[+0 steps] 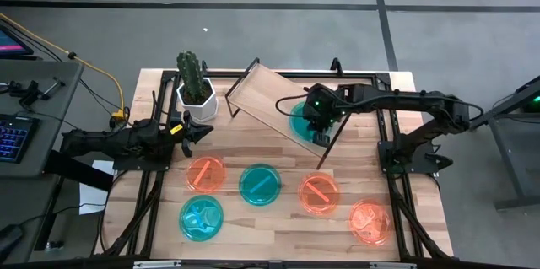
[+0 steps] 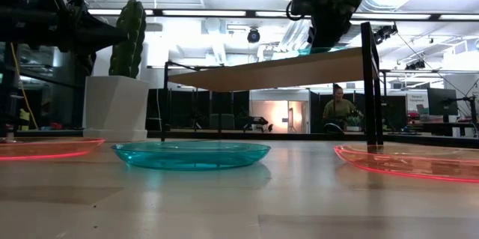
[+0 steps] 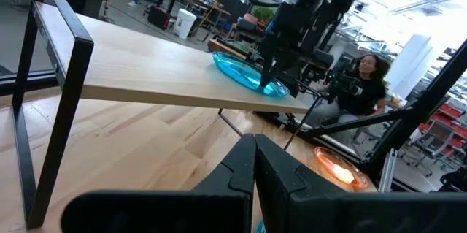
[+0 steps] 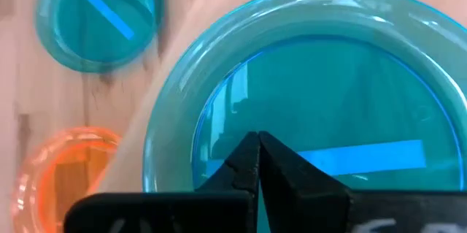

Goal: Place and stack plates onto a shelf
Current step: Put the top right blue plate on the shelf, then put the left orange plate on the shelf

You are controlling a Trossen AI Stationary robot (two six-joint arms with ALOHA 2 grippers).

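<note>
We see the right gripper (image 1: 321, 131) closed just above a teal plate (image 1: 300, 120) lying on the shelf (image 1: 266, 96). The left gripper (image 1: 196, 130), closed and empty, waits beside the cactus pot (image 1: 197, 99).

High view straight down; low view level across table; wrist views close; all share shelf (image 1: 274, 94).

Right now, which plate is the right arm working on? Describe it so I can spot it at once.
Find the light-wood shelf at the back of the table, beside the potted cactus. At its right end, under the right gripper, sits a teal-blue plate. It is the only plate up on the shelf; the other five lie on the tabletop in front.
</note>
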